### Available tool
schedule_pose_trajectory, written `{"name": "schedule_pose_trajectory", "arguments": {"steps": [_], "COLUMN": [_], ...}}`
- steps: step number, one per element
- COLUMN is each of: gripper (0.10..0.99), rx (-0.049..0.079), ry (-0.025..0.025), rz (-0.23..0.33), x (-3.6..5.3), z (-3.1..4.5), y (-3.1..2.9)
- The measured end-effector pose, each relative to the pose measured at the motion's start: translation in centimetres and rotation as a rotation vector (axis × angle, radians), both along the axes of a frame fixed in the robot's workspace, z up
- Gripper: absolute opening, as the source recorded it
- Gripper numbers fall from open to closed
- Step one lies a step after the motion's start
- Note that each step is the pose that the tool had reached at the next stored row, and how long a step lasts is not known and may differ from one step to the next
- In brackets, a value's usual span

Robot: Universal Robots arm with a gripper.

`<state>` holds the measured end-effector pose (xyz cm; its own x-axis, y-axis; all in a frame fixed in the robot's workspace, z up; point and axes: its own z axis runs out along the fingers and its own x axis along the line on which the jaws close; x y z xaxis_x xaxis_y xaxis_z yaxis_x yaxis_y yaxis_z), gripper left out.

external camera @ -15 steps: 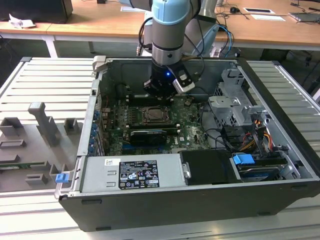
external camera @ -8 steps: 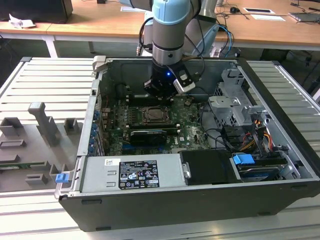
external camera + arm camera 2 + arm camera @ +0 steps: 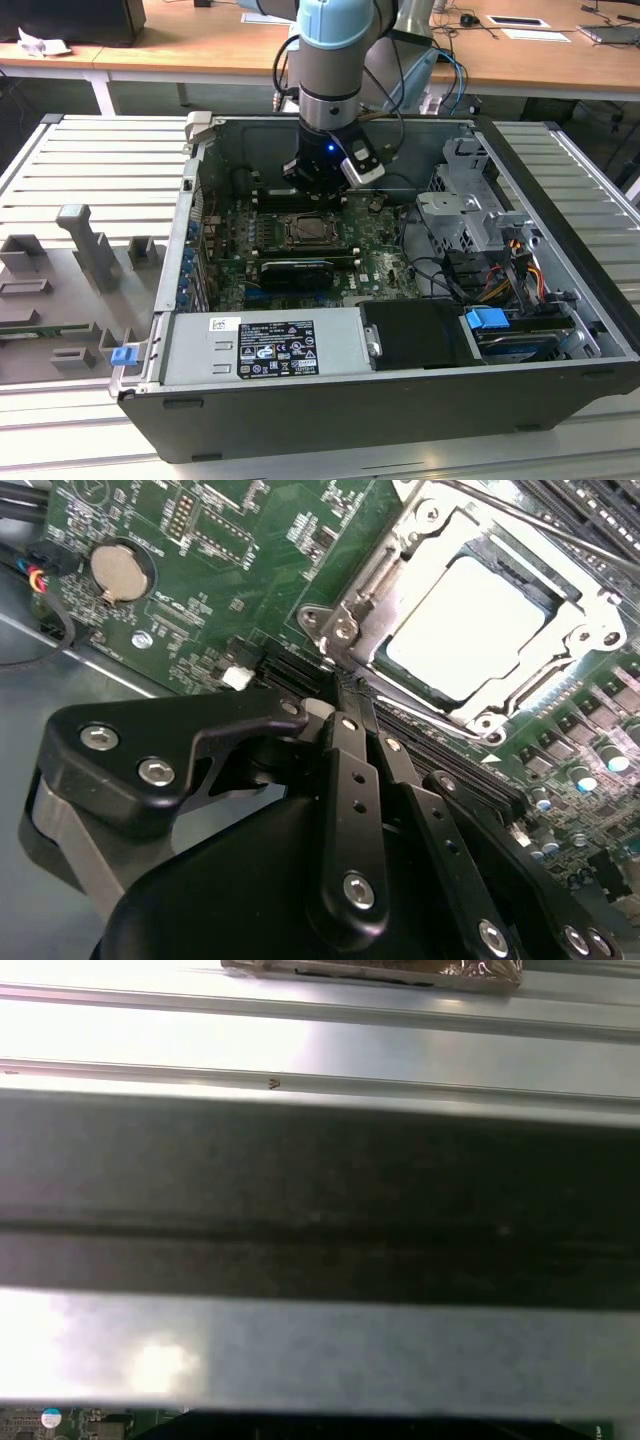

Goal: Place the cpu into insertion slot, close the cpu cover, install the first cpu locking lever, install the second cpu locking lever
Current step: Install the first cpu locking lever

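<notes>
Second wrist view had the gripper (image 3: 345, 695) low over the green motherboard (image 3: 230, 590), its 2 black fingers (image 3: 350, 750) pressed together with nothing between them, tips just beside the lower-left corner of the insertion slot (image 3: 345, 620). The cpu (image 3: 465, 625) sat in the upper right of that frame, pale face showing through the window of the cpu cover (image 3: 505, 695), which looked down flat over it. A thin locking lever (image 3: 520, 515) ran across the top of the socket; whether it was latched could not be told.

Exterior view put the gripper (image 3: 318, 180) in the upper middle of the frame, inside the open computer case (image 3: 560, 230), above the insertion slot (image 3: 309, 231).

Risks, as judgement:
- Fingertips sat very near the dark slot connector (image 3: 300, 675) and small board parts; a slide sideways could scrape or knock them.
- If the cover was not fully seated, forcing a lever could bend it or load the chip unevenly.
- Thin lever could slip off the closed fingertips and spring back.
- First wrist view faced a grey case wall (image 3: 320, 1200), no help for aiming.
</notes>
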<state>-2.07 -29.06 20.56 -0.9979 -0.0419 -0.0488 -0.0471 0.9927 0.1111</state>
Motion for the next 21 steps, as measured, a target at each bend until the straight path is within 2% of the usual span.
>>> {"name": "schedule_pose_trajectory", "arguments": {"steps": [7, 12, 17, 21], "gripper": [0.106, 0.106, 0.106, 0.106], "rx": [-0.001, -0.014, -0.033, -0.035], "ry": [0.0000, 0.0001, 0.0000, 0.0000], "rz": [0.000, 0.000, 0.000, 0.000], "x": [-0.34, -0.34, -0.33, -0.34], "z": [-0.01, -0.10, -0.27, -0.38], "y": [0.00, 0.00, 0.00, -0.01]}}
